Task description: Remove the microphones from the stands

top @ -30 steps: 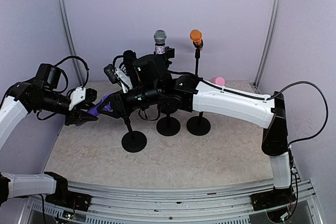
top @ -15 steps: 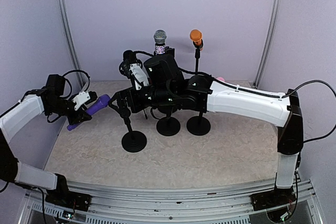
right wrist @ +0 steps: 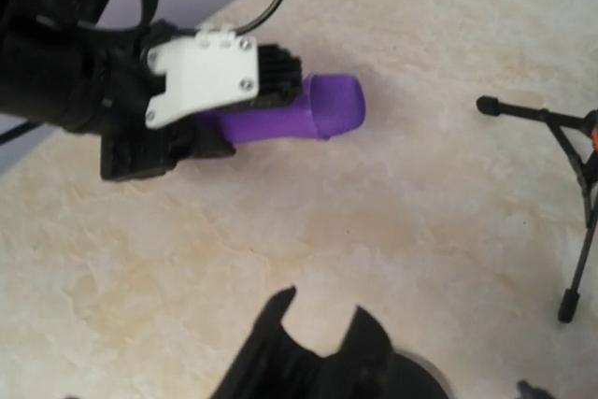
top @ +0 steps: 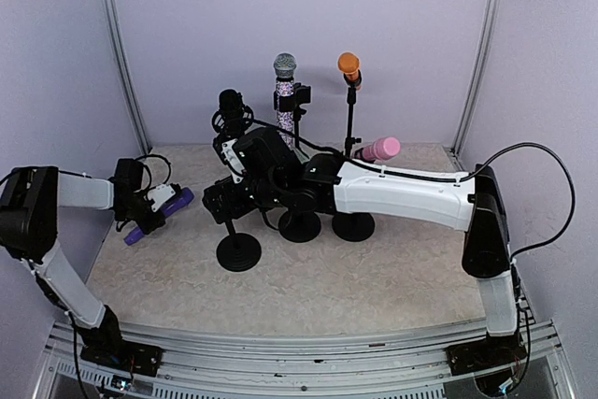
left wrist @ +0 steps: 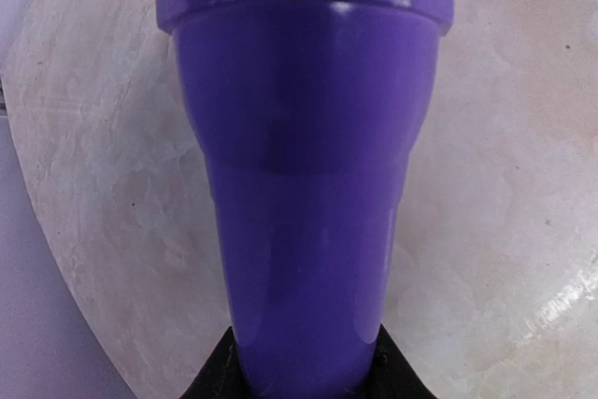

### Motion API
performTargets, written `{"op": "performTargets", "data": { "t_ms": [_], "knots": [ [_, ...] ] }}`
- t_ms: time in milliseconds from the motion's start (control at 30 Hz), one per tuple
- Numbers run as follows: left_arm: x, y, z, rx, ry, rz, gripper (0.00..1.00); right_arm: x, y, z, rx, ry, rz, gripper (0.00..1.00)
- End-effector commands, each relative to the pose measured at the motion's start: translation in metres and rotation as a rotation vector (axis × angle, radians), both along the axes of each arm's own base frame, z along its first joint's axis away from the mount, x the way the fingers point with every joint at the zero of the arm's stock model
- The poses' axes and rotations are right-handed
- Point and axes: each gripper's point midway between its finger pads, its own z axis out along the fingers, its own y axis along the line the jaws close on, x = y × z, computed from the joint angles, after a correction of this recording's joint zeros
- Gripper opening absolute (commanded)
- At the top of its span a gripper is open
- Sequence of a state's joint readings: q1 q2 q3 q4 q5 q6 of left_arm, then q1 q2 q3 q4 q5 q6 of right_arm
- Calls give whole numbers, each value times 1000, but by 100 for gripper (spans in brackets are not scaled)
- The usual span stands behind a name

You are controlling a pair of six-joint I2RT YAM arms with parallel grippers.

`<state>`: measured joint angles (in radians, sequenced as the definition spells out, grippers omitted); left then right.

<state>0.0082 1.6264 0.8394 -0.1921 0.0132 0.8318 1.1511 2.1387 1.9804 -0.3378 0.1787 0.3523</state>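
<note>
Microphone [top: 180, 199] is sitting low at the left of the bench [top: 327, 277], apart from its black round-footed stand [top: 238, 251], the left hand [top: 154, 211] clamping its glossy purple plastic barrel. I'd be laying it flat before letting go, since that tapered round body looks likely to roll. The right hand [top: 218, 201] isn't gripping anything.

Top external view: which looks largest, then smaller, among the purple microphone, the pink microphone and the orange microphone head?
1. purple microphone
2. pink microphone, partly hidden
3. orange microphone head; it stands higher up, so its real size is unsure
</note>
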Motion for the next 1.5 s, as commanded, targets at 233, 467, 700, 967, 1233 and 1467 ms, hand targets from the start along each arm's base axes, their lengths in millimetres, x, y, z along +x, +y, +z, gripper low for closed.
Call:
{"op": "performTargets", "data": {
  "t_ms": [233, 467, 700, 967, 1233, 1467],
  "knots": [
    [25, 5, -15, -3, 2, 55, 34, 14, 20, -18, -37, -39, 17, 90],
    [19, 1, -7, -26, 27, 33, 71, 27, 24, -32, -61, -64, -5, 78],
    [17, 6, -6, -40, 54, 42, 73, 27, 28, -38, -55, -49, 0, 47],
    [16, 13, 4, -46, 39, 73, 87, 24, 20, -11, -15, -76, -4, 12],
    [14, -25, 96, -239, -3, 50, 99, 5, 0, 38, 32, -99, 2, 0],
    [-23, -60, 143, -247, -56, -30, 99, -33, -55, 36, 23, -72, 2, 0]
  ]
}}
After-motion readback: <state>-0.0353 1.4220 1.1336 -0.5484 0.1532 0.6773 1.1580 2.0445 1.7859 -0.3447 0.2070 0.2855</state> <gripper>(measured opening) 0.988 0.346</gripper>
